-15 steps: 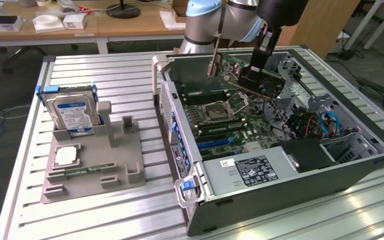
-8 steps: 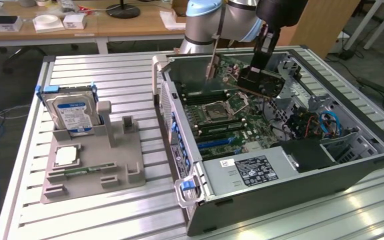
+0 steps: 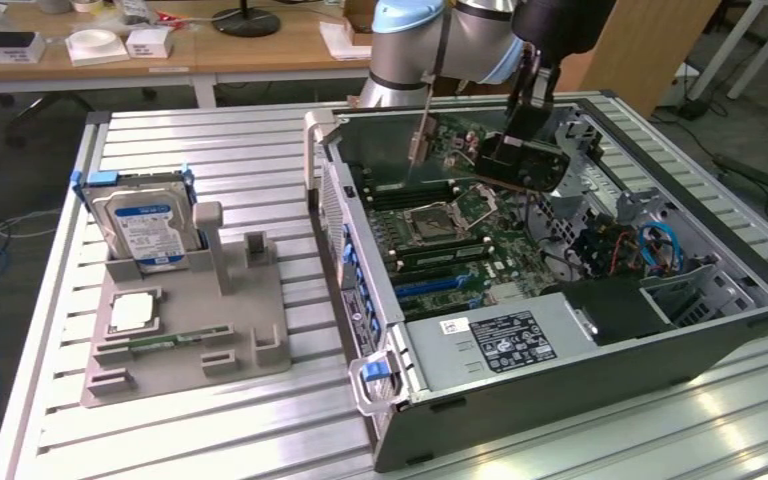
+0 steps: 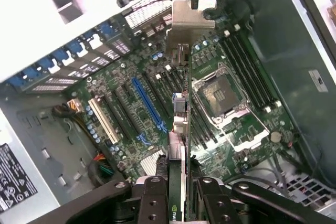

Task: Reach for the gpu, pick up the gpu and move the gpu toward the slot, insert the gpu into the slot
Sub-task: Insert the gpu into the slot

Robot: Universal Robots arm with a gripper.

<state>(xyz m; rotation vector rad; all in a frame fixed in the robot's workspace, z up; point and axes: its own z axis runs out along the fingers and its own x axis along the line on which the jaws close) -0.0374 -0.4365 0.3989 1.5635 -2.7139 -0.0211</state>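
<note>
Trouble, if it comes, will come from alignment. The gripper [image 4: 184, 205] is clamped on the gpu [image 4: 185, 119], pinching the thin board by one end. The card hangs edge-down over the motherboard [image 4: 126, 103] inside the open case [image 3: 518, 400]. Its silver bracket [image 4: 190, 22] points toward the case wall that carries the blue latches [image 4: 68, 53].

From where I stand, the card looks nearer the bare processor socket [image 4: 220, 95] than the long blue slot [image 4: 148, 103]. It is apart from the board and not yet lined up. A descent from here could land the card's edge on the neighbouring connectors or the socket instead of the slot. The bracket could also snag on the rim of the latch wall before the edge seats. And with such a narrow hold at one end, any push against a mismatch may pivot the card in the fingers and jam it crooked.
</note>
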